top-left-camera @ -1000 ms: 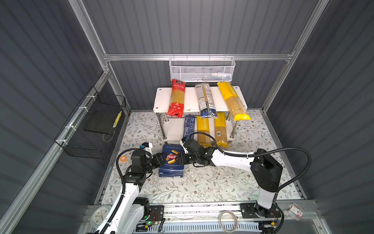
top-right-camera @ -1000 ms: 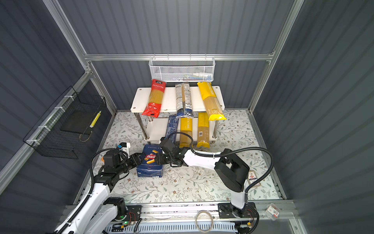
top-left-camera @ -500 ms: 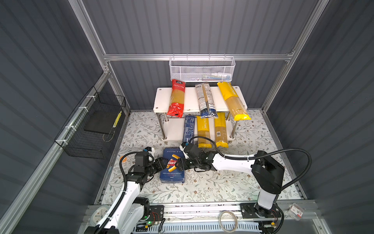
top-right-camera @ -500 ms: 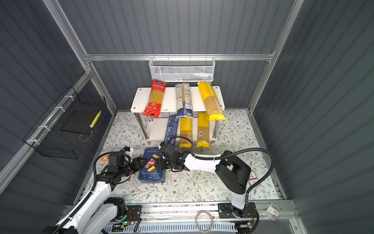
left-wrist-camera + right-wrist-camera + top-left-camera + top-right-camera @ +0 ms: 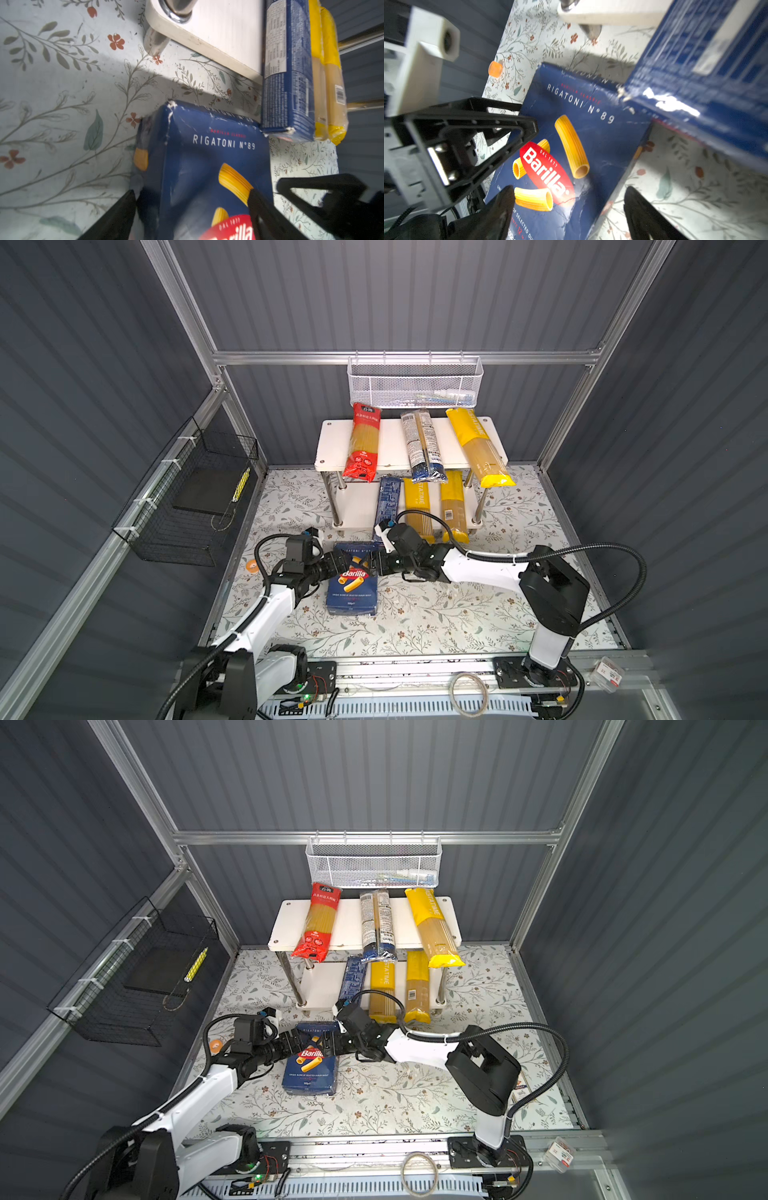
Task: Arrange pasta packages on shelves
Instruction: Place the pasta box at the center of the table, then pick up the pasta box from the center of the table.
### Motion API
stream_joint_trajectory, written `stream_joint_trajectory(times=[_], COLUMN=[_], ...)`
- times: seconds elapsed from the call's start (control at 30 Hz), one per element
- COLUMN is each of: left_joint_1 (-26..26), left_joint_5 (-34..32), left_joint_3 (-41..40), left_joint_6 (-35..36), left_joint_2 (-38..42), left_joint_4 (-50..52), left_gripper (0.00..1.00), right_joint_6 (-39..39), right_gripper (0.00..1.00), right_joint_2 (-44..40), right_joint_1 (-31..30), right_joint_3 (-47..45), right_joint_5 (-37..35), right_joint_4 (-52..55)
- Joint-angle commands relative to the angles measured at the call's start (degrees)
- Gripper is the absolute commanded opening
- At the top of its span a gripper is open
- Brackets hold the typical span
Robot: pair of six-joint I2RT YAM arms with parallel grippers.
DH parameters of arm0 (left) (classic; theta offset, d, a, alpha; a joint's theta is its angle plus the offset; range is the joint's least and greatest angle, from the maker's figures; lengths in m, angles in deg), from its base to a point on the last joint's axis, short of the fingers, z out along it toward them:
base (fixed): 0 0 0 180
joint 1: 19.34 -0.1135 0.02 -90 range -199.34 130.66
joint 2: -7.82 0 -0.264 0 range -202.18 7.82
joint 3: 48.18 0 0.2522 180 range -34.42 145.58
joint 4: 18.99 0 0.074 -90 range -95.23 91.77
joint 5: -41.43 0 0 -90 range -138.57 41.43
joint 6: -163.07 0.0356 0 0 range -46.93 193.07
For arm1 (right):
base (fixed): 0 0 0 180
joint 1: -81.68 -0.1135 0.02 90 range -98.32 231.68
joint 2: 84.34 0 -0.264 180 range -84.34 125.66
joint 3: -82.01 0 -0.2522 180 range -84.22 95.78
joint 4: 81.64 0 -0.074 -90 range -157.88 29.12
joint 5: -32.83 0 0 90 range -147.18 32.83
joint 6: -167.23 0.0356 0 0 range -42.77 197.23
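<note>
Between the two end effectors you find the wide blue Barilla box [image 5: 352,585], lying flat on the floral desk [image 5: 436,614] with its printed face up. Note the left end effector [image 5: 338,567] at one long edge of the box and the right end effector [image 5: 376,566] at the opposite long edge, tips facing each other across the half of the box nearer the shelves [image 5: 390,443]. Both end effectors stand spread: in each wrist view the black fingers [image 5: 122,214] sit wide apart with the box face showing between them. You cannot tell from these views whether any pad touches the cardboard.

Just beyond both end effectors, on the lower board, the narrow dark-blue box [image 5: 388,499] lies nearest the right end effector. Its overhanging end comes just beside the far corner of the Barilla box; contact is not discernible. A yellow bag [image 5: 417,506] and a second yellow bag [image 5: 453,506] lie alongside it, farther from the left end effector. On the upper board, well apart from both end effectors, lie a red pack [image 5: 362,443], a clear and dark-blue pack [image 5: 422,445] and a third yellow bag [image 5: 478,448], each overhanging the front edge
</note>
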Motion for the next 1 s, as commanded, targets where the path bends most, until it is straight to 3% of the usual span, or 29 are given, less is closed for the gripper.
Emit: stream_joint_trajectory(times=[0.0, 0.3, 0.53, 0.8, 0.97], left_joint_1=[0.17, 0.17, 0.17, 0.17, 0.17], left_joint_5=[0.68, 0.7, 3.25, 4.32, 4.81], left_joint_3=[1.57, -1.0, -1.94, -3.5, -5.4], left_joint_6=[2.53, 1.43, 0.7, -0.79, -2.1], left_joint_2=[-2.18, -5.32, -6.54, -4.02, -2.85], left_joint_4=[-1.54, -6.04, -7.58, -5.15, -6.93], left_gripper=[0.81, 0.69, 0.67, 0.67, 0.76], right_joint_6=[-1.28, 3.08, 4.98, 6.91, 8.09], right_gripper=[0.85, 0.82, 0.81, 0.84, 0.85], right_joint_2=[-1.36, 5.53, 5.64, 7.21, 6.34], right_joint_1=[0.22, 1.35, 1.46, 1.29, 1.28], right_joint_3=[0.5, 0.68, -0.35, 0.09, -2.04], right_joint_5=[-0.99, 4.0, 1.91, 4.19, 4.34], right_joint_4=[0.42, -4.6, -2.05, 3.1, 2.51])
